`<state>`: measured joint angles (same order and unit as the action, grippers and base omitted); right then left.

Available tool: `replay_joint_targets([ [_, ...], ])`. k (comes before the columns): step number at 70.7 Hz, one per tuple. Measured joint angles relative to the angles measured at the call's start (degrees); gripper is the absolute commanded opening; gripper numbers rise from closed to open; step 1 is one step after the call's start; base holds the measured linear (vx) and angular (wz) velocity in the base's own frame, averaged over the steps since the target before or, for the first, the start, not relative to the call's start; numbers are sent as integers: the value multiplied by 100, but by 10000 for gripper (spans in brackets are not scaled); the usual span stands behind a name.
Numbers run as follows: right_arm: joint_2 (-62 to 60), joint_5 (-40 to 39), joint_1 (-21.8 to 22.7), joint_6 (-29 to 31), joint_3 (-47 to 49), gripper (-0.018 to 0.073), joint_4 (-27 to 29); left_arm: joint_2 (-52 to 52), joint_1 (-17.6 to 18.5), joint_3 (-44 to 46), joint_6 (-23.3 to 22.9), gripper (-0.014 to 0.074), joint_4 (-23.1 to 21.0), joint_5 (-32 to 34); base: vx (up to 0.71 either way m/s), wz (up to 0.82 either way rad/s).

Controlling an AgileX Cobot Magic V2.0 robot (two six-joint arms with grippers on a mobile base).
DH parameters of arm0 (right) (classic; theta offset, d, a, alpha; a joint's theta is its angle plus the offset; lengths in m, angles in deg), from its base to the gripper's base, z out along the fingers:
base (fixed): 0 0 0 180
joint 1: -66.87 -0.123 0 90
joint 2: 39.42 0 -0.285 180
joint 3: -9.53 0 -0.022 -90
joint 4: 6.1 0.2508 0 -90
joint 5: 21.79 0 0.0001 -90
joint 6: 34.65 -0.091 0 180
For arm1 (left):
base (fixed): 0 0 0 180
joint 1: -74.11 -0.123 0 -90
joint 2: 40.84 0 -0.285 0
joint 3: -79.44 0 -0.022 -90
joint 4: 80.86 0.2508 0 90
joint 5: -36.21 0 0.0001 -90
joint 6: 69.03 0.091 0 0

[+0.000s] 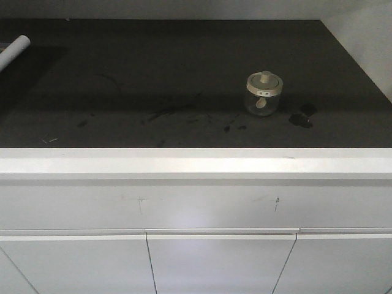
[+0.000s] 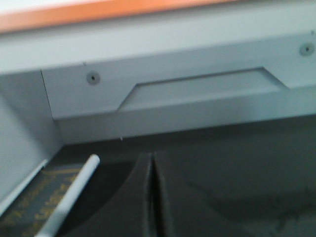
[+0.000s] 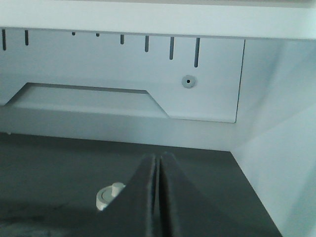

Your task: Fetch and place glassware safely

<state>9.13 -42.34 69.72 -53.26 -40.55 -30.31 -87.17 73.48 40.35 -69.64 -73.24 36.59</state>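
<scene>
Right wrist view: right end effector (image 3: 158,197) pressed closed, empty; small squat lidded clear glass jar (image 3: 109,196) lower left, near (left end effector (image 2: 152,197) also closed).

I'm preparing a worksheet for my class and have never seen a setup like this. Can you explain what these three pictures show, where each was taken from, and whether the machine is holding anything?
This is a two-armed robot on a mobile base. The front view looks down on a dark countertop above white cabinet doors. On it stands a small glass jar with a cream lid, and a white tube pokes in at the far left. Dark smudges mark the surface.

The other two pictures come from cameras on the robot's wrists, looking along each tool towards the white back wall. The left tool is shut and holds nothing; the white tube lies beside it. The right tool is also shut and empty; the jar's lid peeks out just left of it. Nothing is held yet.
</scene>
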Motion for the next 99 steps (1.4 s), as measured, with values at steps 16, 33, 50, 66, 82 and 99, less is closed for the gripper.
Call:
replay_joint_targets([
  [16,-465,450,-380,-321,-297,-1,-447,1076,63,-1284,-132,-7,0,-83,0,0],
  [33,-641,537,-781,-327,-900,-1,-478,2003,63,-2106,-133,-7,0,-87,0,0],
  [50,-641,530,-781,-332,-921,-1,-480,2097,63,-2181,-138,-7,0,-343,0,0],
  [66,-635,517,-781,-332,-921,1,-485,2097,63,-2181,-138,-7,0,-390,0,0],
  [82,13,165,-781,-332,-921,34,-473,2097,63,-2181,-138,-7,0,-431,0,0],
  [99,1602,-850,-781,-332,-617,193,-478,2097,63,-2181,-138,-7,0,-431,0,0],
])
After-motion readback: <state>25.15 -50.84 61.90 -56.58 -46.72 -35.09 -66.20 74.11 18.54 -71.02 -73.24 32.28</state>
